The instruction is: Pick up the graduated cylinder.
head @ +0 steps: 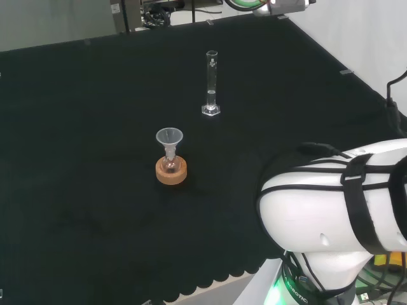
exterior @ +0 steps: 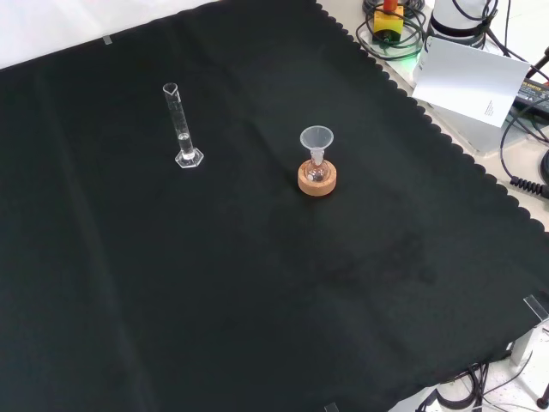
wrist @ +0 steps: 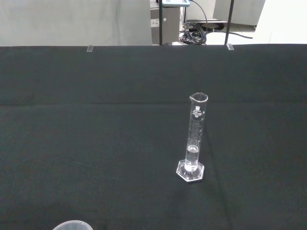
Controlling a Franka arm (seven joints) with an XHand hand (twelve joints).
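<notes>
A clear glass graduated cylinder [head: 211, 82] stands upright on its hexagonal foot on the black cloth, far from the arm's base in the head view. In the front view the cylinder [exterior: 181, 124] stands left of centre. The wrist view looks at the cylinder [wrist: 194, 141] from some way off, with open cloth between the camera and it.
A small flask with a clear funnel [head: 170, 141] in its neck sits on a cork ring [head: 171, 171], nearer the arm's base than the cylinder. The same flask and funnel [exterior: 316, 142] stand right of the cylinder in the front view; the funnel's rim [wrist: 72, 225] shows in the wrist view. The arm's white link [head: 337, 203] is at the head view's right.
</notes>
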